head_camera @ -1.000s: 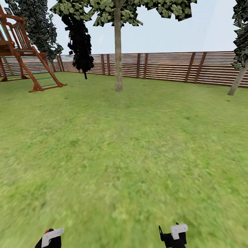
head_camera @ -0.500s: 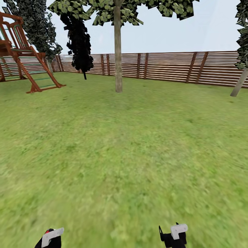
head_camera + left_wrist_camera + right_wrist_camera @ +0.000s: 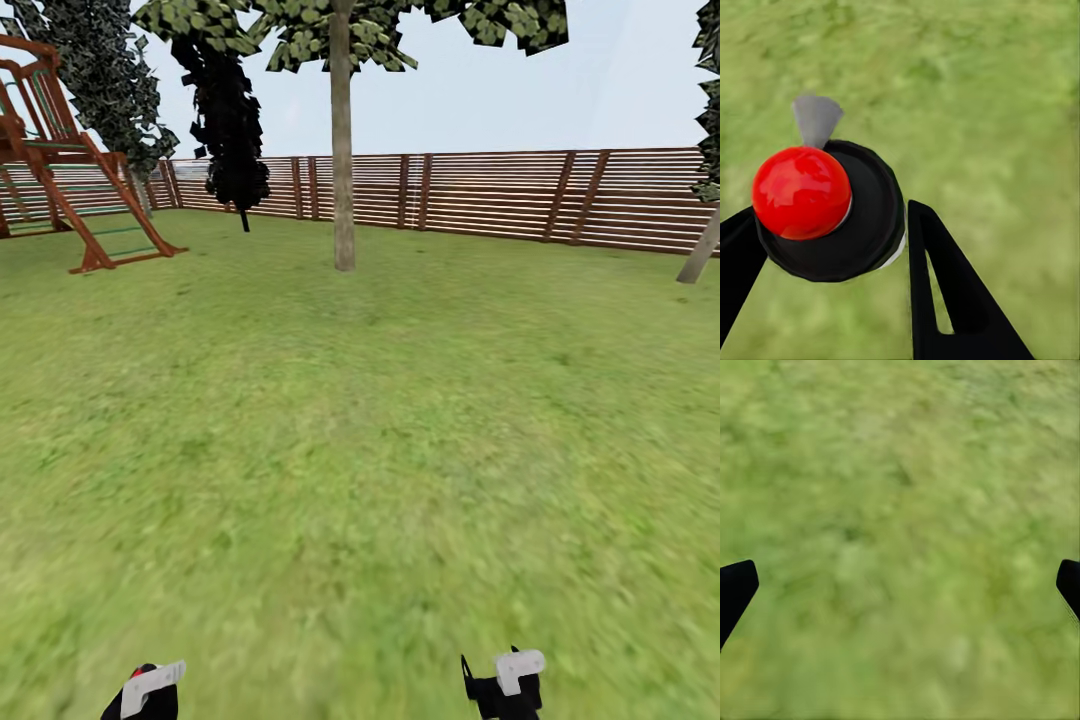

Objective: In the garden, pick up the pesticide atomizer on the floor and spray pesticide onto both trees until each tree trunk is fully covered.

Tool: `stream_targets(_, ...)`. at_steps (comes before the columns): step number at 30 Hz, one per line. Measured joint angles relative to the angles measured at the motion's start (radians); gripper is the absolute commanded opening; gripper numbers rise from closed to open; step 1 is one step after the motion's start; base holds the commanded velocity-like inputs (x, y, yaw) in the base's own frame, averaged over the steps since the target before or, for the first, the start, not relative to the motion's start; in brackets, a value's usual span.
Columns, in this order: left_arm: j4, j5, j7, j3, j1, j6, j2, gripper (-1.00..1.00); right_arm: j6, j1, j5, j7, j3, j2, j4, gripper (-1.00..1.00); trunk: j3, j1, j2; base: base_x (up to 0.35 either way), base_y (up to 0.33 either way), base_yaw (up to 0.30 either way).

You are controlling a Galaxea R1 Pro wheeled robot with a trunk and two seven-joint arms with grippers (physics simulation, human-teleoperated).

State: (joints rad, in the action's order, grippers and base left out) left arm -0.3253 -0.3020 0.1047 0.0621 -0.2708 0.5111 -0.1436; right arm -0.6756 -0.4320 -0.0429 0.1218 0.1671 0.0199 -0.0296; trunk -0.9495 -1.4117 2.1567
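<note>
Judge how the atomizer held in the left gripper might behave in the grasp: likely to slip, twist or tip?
The atomizer looks round and glossy, so it may twist between the left gripper's fingers. Its red top seems smooth, probably slippery. Weight cannot be told.

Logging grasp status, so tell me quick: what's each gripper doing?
Left gripper: shut on the atomizer.
Right gripper: open, empty over grass.

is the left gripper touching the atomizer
Touching. In the left wrist view the left gripper's black jaws press against both sides of the atomizer's round black body.
</note>
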Motion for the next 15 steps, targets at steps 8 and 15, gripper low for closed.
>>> stream_targets(8,0.000,0.000,0.000,0.000,0.001,-0.001,0.000,-1.00,0.000,0.000,0.000,0.000,0.000,0.000,0.000,1.00,0.000,0.000,0.000,0.340,0.000,0.000)
stream_targets(15,0.000,0.000,0.000,0.000,0.001,-0.002,0.000,-1.00,0.000,0.000,0.000,0.000,0.000,0.000,0.000,1.00,0.000,0.000,0.000,0.340,0.000,0.000)
